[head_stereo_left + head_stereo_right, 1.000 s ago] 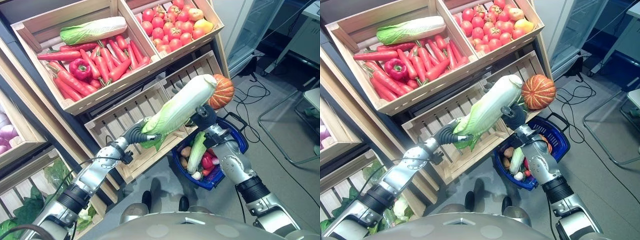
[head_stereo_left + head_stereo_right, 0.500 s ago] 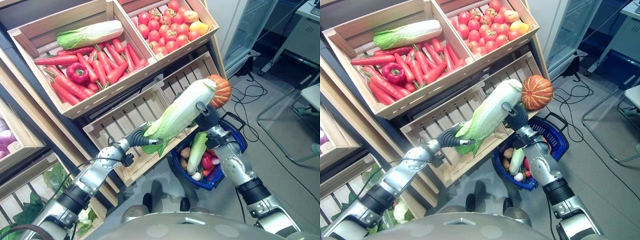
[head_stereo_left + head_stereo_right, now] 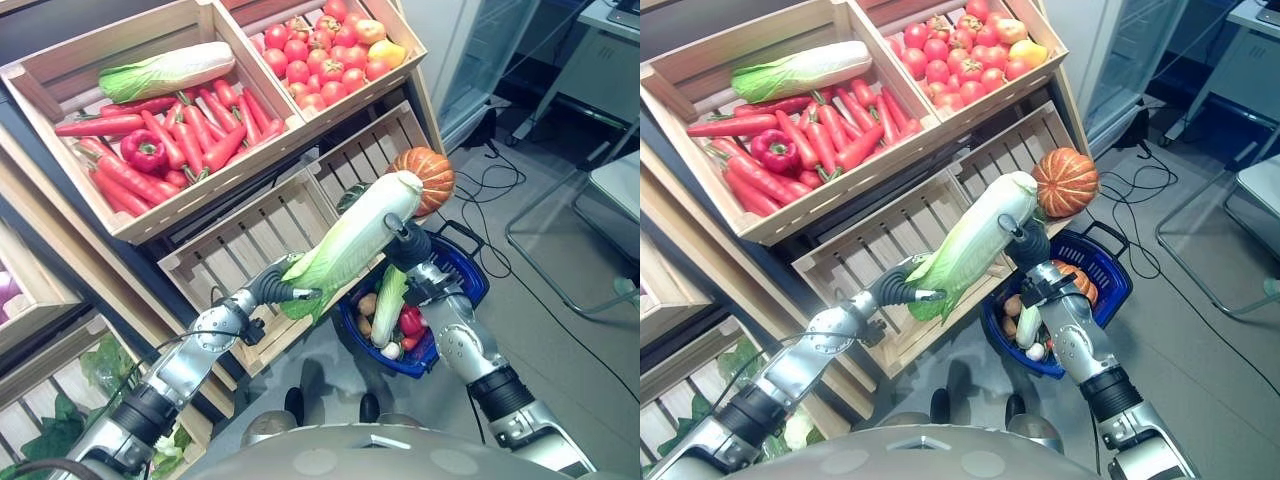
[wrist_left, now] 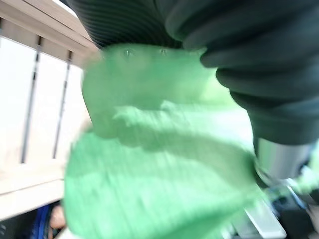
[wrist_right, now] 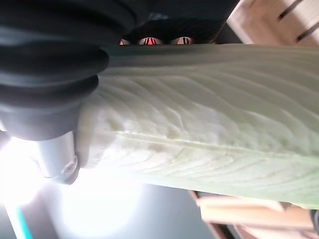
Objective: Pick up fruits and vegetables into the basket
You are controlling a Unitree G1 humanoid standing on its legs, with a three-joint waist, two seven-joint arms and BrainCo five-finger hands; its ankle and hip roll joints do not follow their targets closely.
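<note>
Above the blue plastic basket [image 3: 462,290], my left hand [image 3: 281,288] and right hand [image 3: 409,243] clasp the long pale-green napa cabbage [image 3: 358,239]; next, lower it toward five o'clock.

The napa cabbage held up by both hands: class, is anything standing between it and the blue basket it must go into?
Nothing solid bars the way from the napa cabbage down to the blue basket. The right hand and its forearm hang over the basket's opening, and another cabbage and other produce already lie inside.
</note>
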